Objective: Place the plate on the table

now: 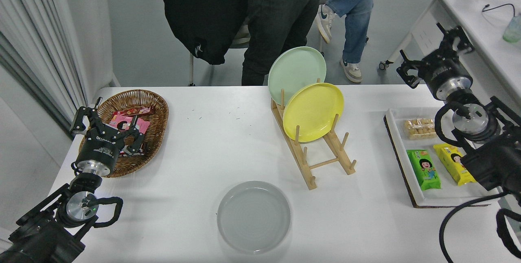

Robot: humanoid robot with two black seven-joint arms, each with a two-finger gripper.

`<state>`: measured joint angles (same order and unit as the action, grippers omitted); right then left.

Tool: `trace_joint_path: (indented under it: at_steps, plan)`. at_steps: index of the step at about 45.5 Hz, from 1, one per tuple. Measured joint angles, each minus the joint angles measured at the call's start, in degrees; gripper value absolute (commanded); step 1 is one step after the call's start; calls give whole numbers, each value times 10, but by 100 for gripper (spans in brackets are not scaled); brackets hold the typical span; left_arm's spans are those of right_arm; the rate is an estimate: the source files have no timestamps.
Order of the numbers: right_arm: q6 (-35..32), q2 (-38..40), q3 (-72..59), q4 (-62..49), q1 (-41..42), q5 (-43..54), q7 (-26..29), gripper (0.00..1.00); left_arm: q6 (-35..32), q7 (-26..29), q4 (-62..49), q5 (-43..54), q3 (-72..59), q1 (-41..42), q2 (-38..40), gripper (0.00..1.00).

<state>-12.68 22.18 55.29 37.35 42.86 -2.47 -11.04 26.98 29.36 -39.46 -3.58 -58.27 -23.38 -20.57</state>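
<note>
On the near middle of the large white rectangular bench (211, 132) lies the round light grey plate (254, 216), flat, rim up, with nothing touching it.

Behind it to the right stands a slotted wooden plate rack (321, 159) holding 2 plates on edge: a round yellow plate (313, 111) in front and a round mint green plate (296, 69) behind, both leaning back.

At the left edge sits an oval brown wicker basket (156, 110) with red and pink packets inside.

At the right edge rests a white rectangular tray (397, 141) carrying a clear bag of biscuits (419, 128), a green snack packet (424, 169) and a yellow snack packet (454, 163).

Left black gripper (110, 126): parked over the basket's near side, fingers spread, holding nothing.

Right black gripper (431, 51): raised beyond the bench's far right corner, well apart from the plate, fingers spread and empty.

Along the far side: 1 standing person in dark trousers (276, 23), 1 seated person in blue jeans (354, 6).
</note>
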Motion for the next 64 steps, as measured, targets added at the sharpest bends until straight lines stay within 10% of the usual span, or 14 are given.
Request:
trace_joint_path:
  at_steps: [64]
  plan:
    - [-7,-15,22,69,-95,-2,1,100,0,0,0,0,0,0,0,98]
